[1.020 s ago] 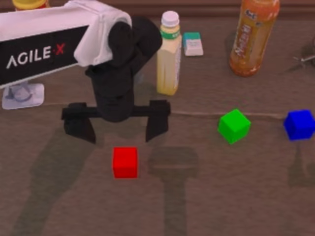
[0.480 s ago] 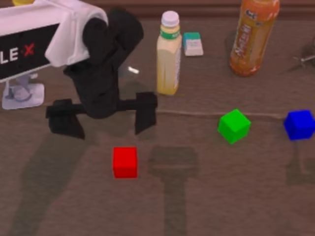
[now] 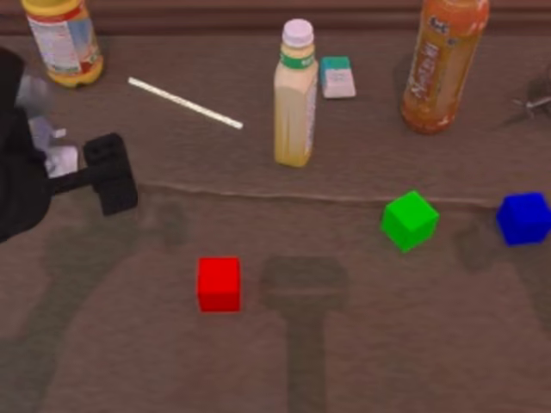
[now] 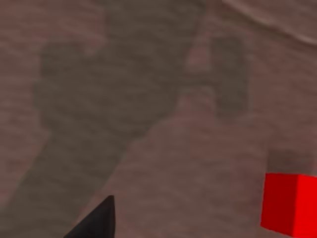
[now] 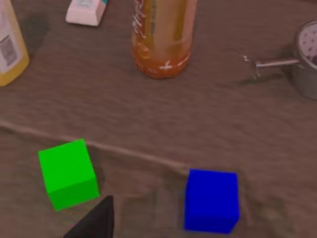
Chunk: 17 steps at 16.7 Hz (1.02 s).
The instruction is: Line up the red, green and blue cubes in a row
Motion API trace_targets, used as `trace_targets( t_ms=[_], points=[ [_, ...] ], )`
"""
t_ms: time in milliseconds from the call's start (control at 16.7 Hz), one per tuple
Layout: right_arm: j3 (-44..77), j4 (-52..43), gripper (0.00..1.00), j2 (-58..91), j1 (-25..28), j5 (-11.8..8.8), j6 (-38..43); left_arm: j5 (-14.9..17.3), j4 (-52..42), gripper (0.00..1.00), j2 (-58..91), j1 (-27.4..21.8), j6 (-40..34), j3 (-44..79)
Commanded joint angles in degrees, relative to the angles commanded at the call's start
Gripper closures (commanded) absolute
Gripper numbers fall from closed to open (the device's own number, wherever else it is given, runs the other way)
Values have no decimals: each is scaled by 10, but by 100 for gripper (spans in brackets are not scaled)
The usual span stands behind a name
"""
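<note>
Top view first: which step is in hand? (operator)

None of the carrying, I judge. The table [image 3: 387, 344] bears all three cubes and nothing is gripped. My left hand [image 3: 108, 172] hangs at the left edge, well apart from everything; whether it is apart or together I cannot tell. My right hand [image 5: 94, 220] shows only in the right wrist view, over the green and blue cubes, and its state I cannot tell either. (me)

Where are the cubes? (operator)

They are in front of the tall orange bottle [image 3: 443, 60] and the pale yellow bottle [image 3: 295, 99]. The green cube [image 3: 410, 220] and the blue cube [image 3: 523, 218] lie level with each other at the right. The red cube [image 3: 219, 283] lies alone at the left, closer to the near edge, so it is off their line. (me)

Which way do they point? (operator)

A cube has no long axis. Red sits square to the table's edges, green is plainly turned and blue only slightly. The next move, I reckon, calls for my right hand to twist to green's flat faces before closing. (me)
</note>
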Motion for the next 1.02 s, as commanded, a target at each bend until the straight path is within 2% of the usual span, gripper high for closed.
trace_targets(
  t_ms=[300,540,780,1020],
  points=[
    [250,-180,0,348,58,2,-23,-1,154,0,-293,91,90,-230],
    [428,-303,0,579,98,4,-37,4,266,0,-474,141,176,-376],
    [570,-387,0,729,129,3,-48,12,356,0,-609,172,251,-472],
    [649,-424,0,802,144,3,-53,18,404,0,-674,183,293,-513]
  ],
)
